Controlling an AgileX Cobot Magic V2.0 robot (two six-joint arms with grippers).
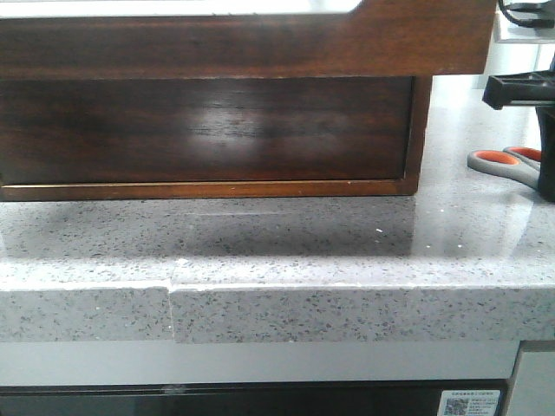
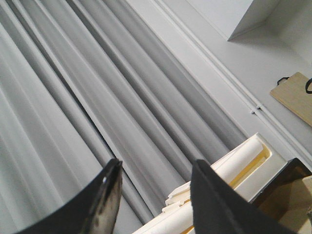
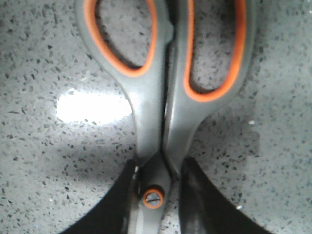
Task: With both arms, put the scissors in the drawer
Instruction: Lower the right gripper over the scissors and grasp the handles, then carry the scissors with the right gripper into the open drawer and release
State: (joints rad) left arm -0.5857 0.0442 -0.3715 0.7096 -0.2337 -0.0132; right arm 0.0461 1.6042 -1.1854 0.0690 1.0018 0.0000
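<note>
The scissors (image 3: 165,97), grey handles with orange linings, lie flat on the speckled stone counter at the far right of the front view (image 1: 506,162). My right gripper (image 3: 157,168) is shut on the scissors at the pivot screw, one black finger on each side; in the front view it (image 1: 546,156) is at the right edge. The drawer (image 1: 260,43), dark glossy wood with a white-showing cut-out along its top edge, juts out at the top of the cabinet. My left gripper (image 2: 156,163) is open and empty, raised and facing grey curtains.
The wooden cabinet (image 1: 208,130) stands on the grey stone counter (image 1: 286,243), its lower front panel set back under the drawer. The counter's front edge (image 1: 260,312) runs across below. White rolls and a box (image 2: 234,170) show past the left fingers.
</note>
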